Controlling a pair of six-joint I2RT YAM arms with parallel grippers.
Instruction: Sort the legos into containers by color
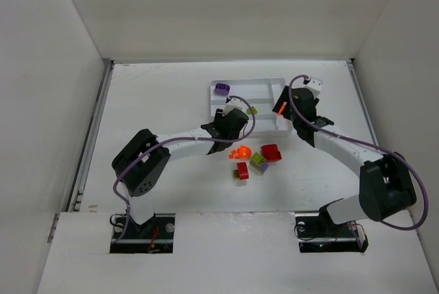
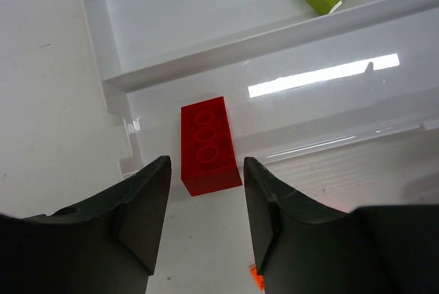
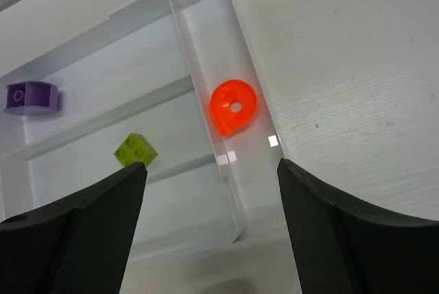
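The white tray lies mid-table. A purple brick is in its far slot, a lime green brick in a middle slot, and an orange round piece in the narrow end slot. My left gripper is open over the tray's near left corner. In the left wrist view a red brick lies just ahead of its fingers in the near slot. My right gripper is open and empty over the tray's right end. In the right wrist view the orange piece is ahead of it.
Loose on the table near the tray are an orange piece, a red brick, a lime-and-purple brick and a larger red brick. White walls enclose the table on three sides.
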